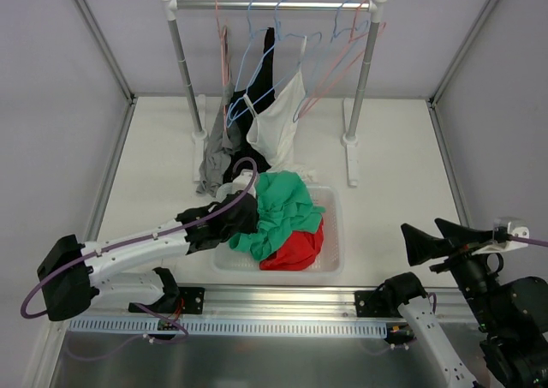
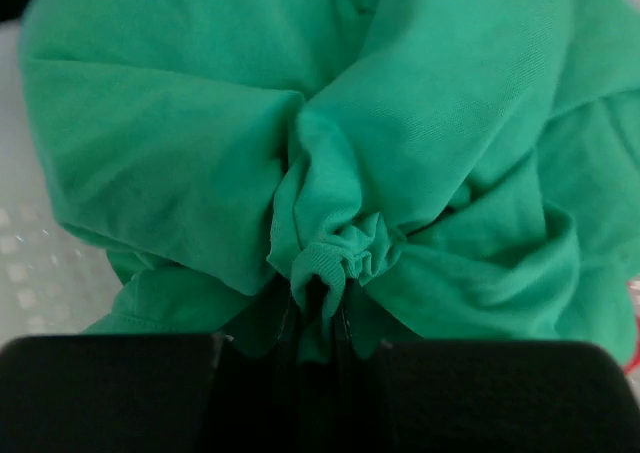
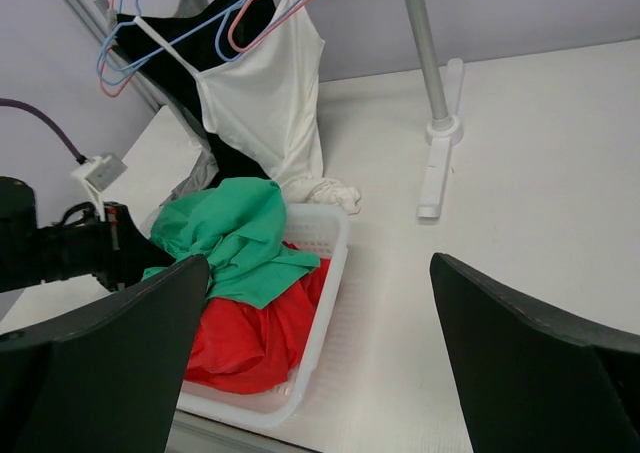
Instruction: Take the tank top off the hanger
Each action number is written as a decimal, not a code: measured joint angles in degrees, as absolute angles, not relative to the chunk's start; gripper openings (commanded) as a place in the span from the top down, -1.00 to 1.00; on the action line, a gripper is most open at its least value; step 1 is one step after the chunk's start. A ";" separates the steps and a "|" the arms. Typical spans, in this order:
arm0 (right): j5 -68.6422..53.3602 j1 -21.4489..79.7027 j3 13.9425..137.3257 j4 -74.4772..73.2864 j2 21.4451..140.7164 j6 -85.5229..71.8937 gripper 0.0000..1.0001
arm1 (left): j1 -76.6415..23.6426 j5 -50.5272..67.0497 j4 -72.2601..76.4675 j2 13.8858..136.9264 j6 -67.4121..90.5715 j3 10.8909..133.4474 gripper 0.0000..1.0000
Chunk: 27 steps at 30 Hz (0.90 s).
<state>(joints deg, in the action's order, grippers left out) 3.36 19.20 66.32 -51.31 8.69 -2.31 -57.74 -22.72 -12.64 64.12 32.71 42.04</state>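
Observation:
My left gripper [image 1: 242, 217] is shut on a bunched fold of a green garment [image 1: 287, 204], which lies crumpled over the white basket [image 1: 336, 227]. In the left wrist view the green cloth [image 2: 400, 113] fills the frame and is pinched between the fingertips [image 2: 318, 295]. A white tank top [image 1: 278, 118] hangs from a hanger [image 1: 257, 71] on the rack, its hem reaching the table behind the basket; it also shows in the right wrist view [image 3: 265, 103]. My right gripper [image 1: 431, 236] is open and empty, right of the basket.
A red garment [image 1: 295, 249] lies in the basket under the green one. A black top [image 1: 264, 58] and a grey garment [image 1: 210, 161] hang at the rack's left. The rack [image 1: 274, 4] holds several blue and pink hangers; its posts [image 1: 361, 71] stand on feet on the table.

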 measured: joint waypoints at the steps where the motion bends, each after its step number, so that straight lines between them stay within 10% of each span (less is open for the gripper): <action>1: 2.35 19.20 65.69 -50.83 8.80 -2.44 -0.99 | -57.74 -22.59 -12.14 64.75 34.48 40.38 1.00; 7: -2.02 19.20 62.39 -47.44 9.93 -3.46 -0.99 | -57.76 -22.83 -9.52 66.98 44.42 32.73 0.95; 18: -6.96 19.20 61.19 -42.83 13.74 -4.29 -0.99 | -57.82 -21.08 -10.15 53.12 45.12 31.11 -0.08; 27: -7.77 19.20 60.73 -42.04 15.22 -4.25 -0.99 | -58.92 -20.60 -14.33 46.96 43.38 32.73 -0.26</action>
